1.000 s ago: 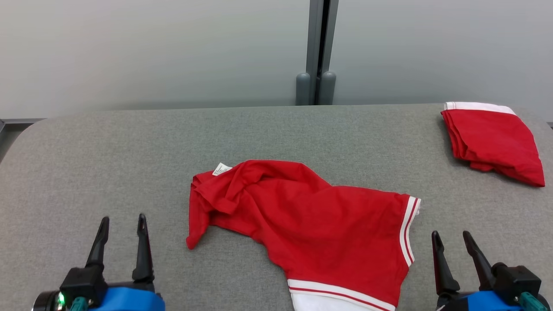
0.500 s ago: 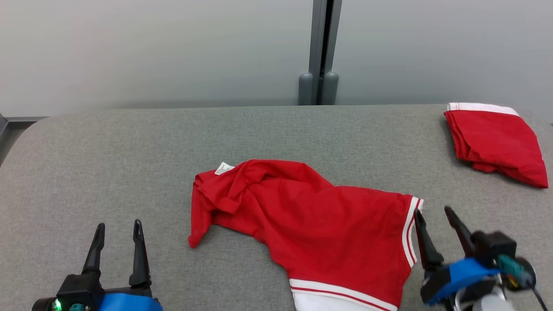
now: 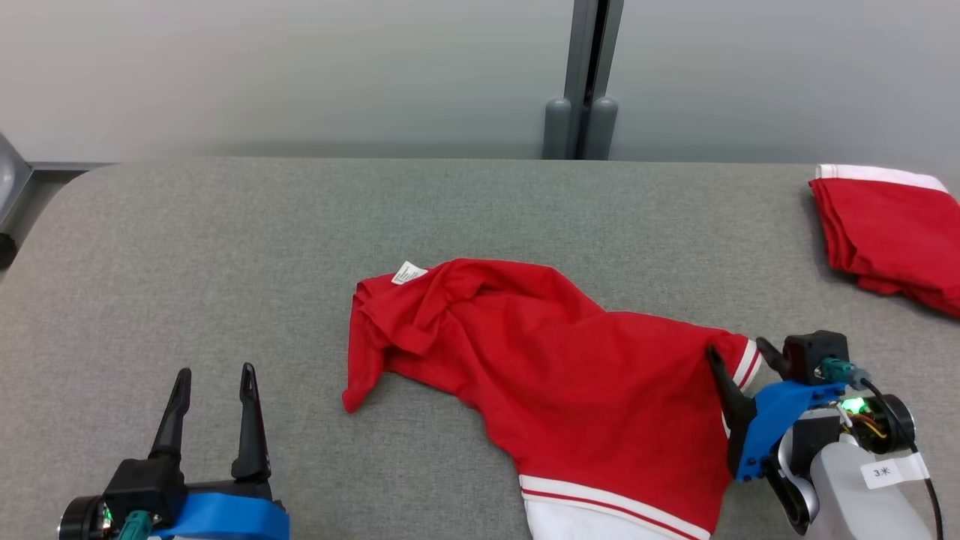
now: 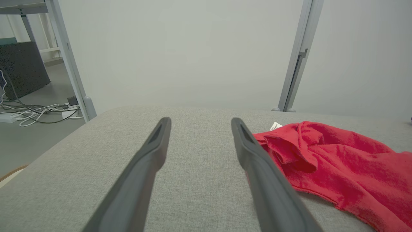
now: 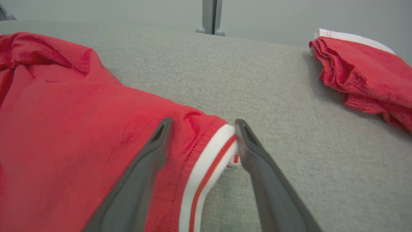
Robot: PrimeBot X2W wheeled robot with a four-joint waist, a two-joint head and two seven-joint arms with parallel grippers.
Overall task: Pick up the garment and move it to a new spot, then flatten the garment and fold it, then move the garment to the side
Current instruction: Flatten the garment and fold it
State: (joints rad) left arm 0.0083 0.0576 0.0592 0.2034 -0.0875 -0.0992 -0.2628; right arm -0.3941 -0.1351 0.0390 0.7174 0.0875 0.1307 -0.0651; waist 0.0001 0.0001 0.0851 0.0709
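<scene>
Right gripper (image 3: 736, 347), jaws wide, straddles the garment's 3 o'clock edge. Left gripper (image 3: 215, 370), equally wide, hovers at 7 o'clock, well apart from the cloth. On the grey table (image 3: 225, 225), the red garment (image 3: 555, 375) lies crumpled at centre, its white hem running off the 6 o'clock edge. A folded pile (image 3: 892, 232) sits at 2 o'clock, with bare table between. The right wrist view shows the striped cuff (image 5: 209, 161) between the fingers. A label (image 3: 409, 273) marks the garment's 11 o'clock corner. The left wrist view adds floor cables (image 4: 32, 111).
</scene>
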